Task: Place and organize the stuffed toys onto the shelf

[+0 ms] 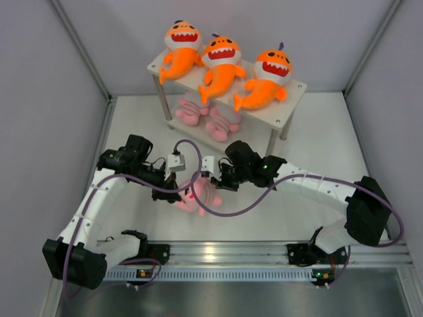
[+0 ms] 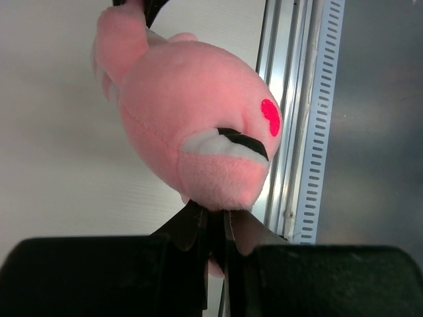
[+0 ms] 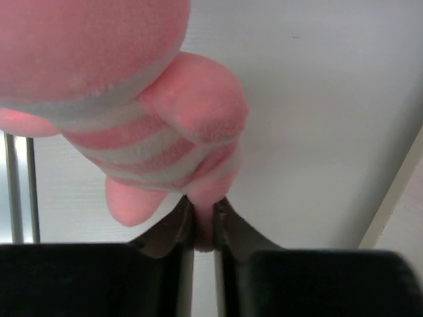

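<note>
Orange sharks (image 1: 221,63) atop shelf (image 1: 296,88); two pink plushes (image 1: 190,112) beneath; third plush (image 1: 190,201) gripped.

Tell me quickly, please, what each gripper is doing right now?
Left gripper: closed on the pink striped plush.
Right gripper: closed on the same plush.

L arm (image 1: 99,198) folded at the elbow, forearm angled in toward table centre. R arm (image 1: 310,185) stretched low across to meet it. L gripper (image 2: 210,221) & R gripper (image 3: 203,214) each pinched tight on pink plush (image 1: 198,196), opp. ends.
</note>
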